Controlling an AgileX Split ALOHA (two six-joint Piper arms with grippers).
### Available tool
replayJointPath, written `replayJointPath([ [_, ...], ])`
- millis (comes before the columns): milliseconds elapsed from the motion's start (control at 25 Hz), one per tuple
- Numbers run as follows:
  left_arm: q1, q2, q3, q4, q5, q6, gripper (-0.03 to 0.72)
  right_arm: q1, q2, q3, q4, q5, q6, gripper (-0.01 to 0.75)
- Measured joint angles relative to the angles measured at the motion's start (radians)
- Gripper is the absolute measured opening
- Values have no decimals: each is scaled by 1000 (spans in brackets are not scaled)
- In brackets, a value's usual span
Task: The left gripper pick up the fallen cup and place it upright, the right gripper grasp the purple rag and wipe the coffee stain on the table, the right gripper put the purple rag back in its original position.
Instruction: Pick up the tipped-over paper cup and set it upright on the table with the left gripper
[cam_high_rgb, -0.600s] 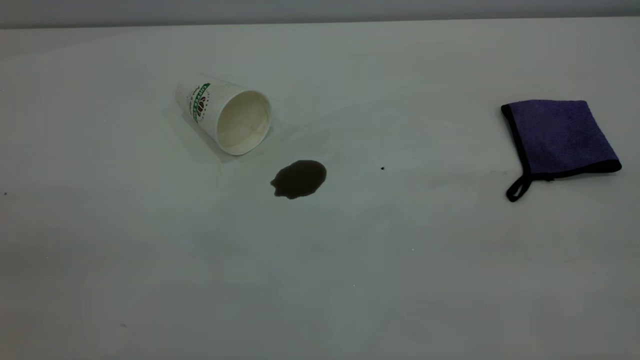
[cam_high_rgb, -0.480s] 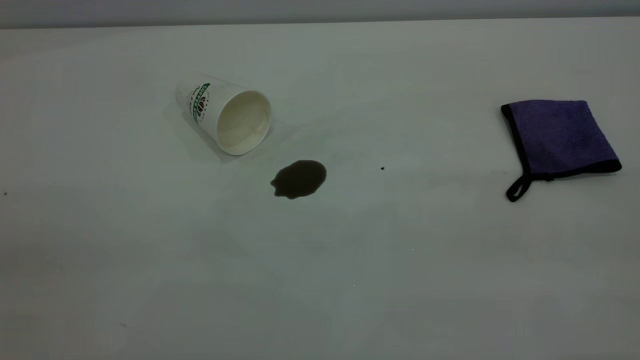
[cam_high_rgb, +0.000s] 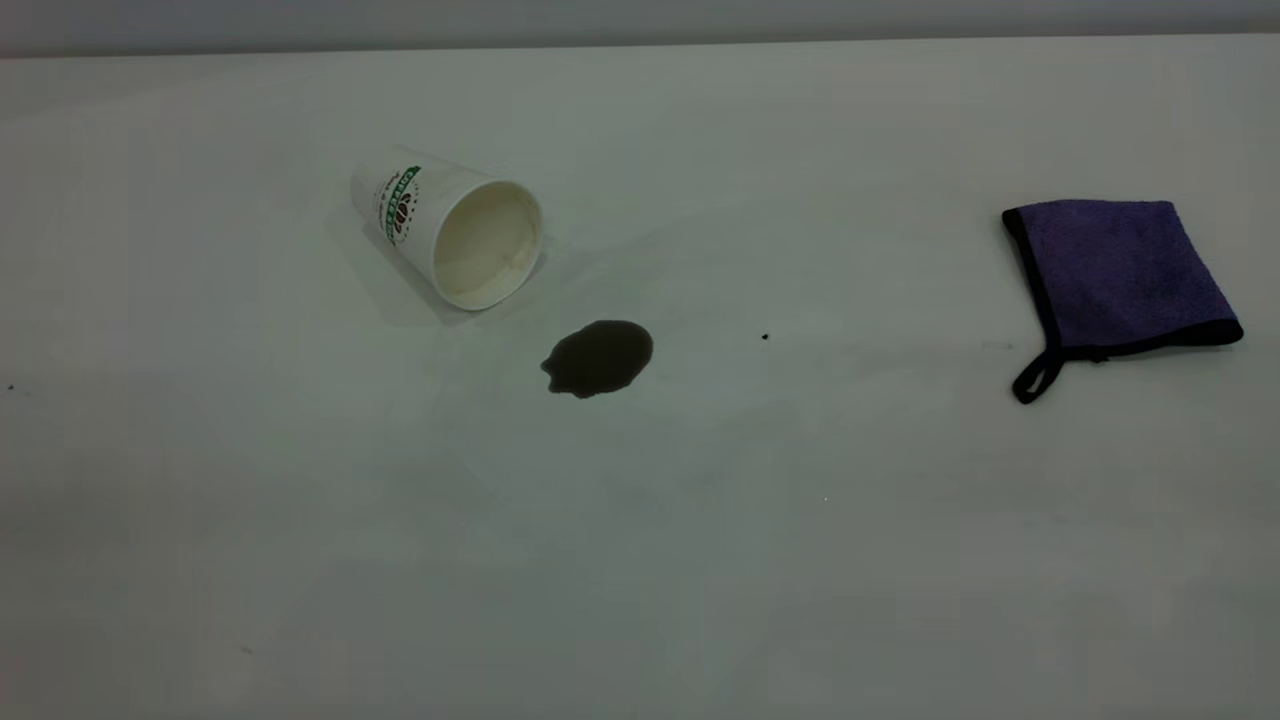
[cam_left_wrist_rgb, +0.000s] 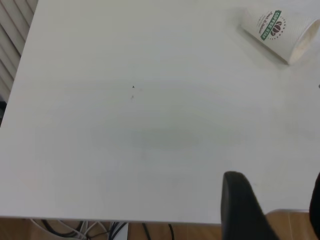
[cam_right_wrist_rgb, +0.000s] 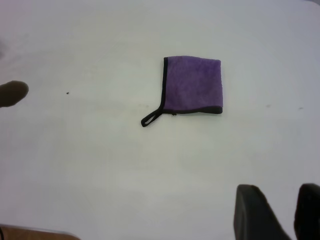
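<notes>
The cup (cam_high_rgb: 450, 225) lies on its side at the table's (cam_high_rgb: 700, 560) left back, mouth towards the coffee stain (cam_high_rgb: 598, 357), a dark brown puddle just in front of it. The purple rag (cam_high_rgb: 1120, 270) lies flat at the far right, loop at its near corner. Neither gripper shows in the exterior view. In the left wrist view my left gripper (cam_left_wrist_rgb: 277, 182) is open and empty over the table's edge, far from the cup (cam_left_wrist_rgb: 280, 30). In the right wrist view my right gripper (cam_right_wrist_rgb: 279, 192) is open and empty, well short of the rag (cam_right_wrist_rgb: 192, 84); the stain (cam_right_wrist_rgb: 12, 93) shows at the frame's border.
A tiny black speck (cam_high_rgb: 765, 337) sits between the stain and the rag. The table's edge (cam_left_wrist_rgb: 125, 219) runs past the left gripper, with cables and a wooden floor below it. A wall closes the table's far side.
</notes>
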Motion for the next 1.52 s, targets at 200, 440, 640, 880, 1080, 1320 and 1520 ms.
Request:
replayJointPath([
  [200,0,0,0,0,0,-1,401,0,0,0,0,0,0,238],
  [440,0,0,0,0,0,-1,401,0,0,0,0,0,0,238],
  [640,0,0,0,0,0,-1,401,0,0,0,0,0,0,238],
  [880,0,36,-27,9,-6,3,401,0,0,0,0,0,0,238],
  [1080,0,306,-145,61,-38,8,401,0,0,0,0,0,0,238],
  [1320,0,692,-236,96,-248,25,413,0,0,0,0,0,0,238],
  [1520,-21,984,-337,66,-379,61,575,0,0,0,0,0,0,238],
])
